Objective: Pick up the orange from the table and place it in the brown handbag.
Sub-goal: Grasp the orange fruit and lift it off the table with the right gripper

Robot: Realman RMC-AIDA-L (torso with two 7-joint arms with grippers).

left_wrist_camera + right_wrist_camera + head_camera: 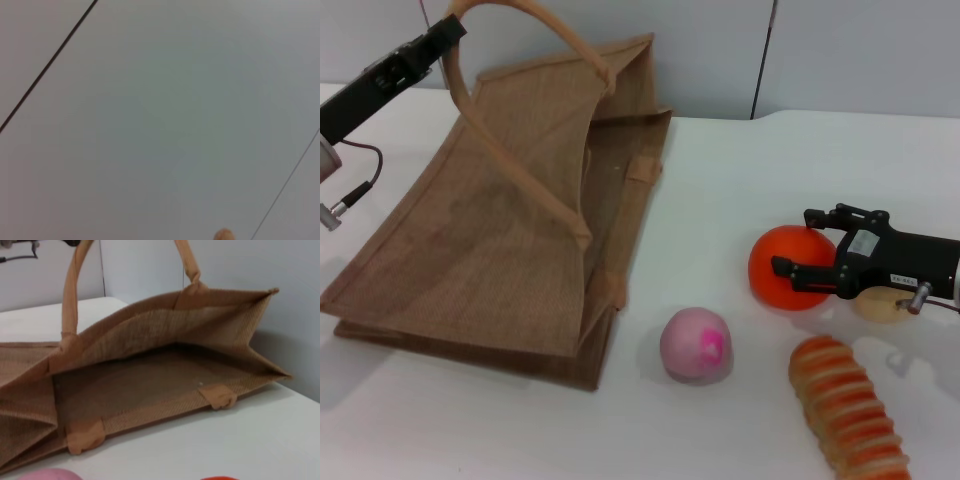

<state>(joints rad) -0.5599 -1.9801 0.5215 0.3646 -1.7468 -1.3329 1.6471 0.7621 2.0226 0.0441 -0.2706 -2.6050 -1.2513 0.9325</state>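
Observation:
The orange (782,270) rests on the white table (740,190) at the right. My right gripper (808,243) is open, with one finger at the orange's top and the other across its near side. A sliver of the orange shows in the right wrist view (220,478). The brown handbag (510,230) lies on its side at the left, its mouth facing right; the right wrist view looks into its opening (150,380). My left gripper (438,40) is at the far left, shut on the bag's upper handle (520,15), holding it raised. A bit of handle shows in the left wrist view (223,234).
A pink ball (696,345) lies between the bag and the orange, also in the right wrist view (47,474). A pale beige ball (880,303) sits under my right gripper's body. A ridged orange-striped item (848,412) lies at the front right.

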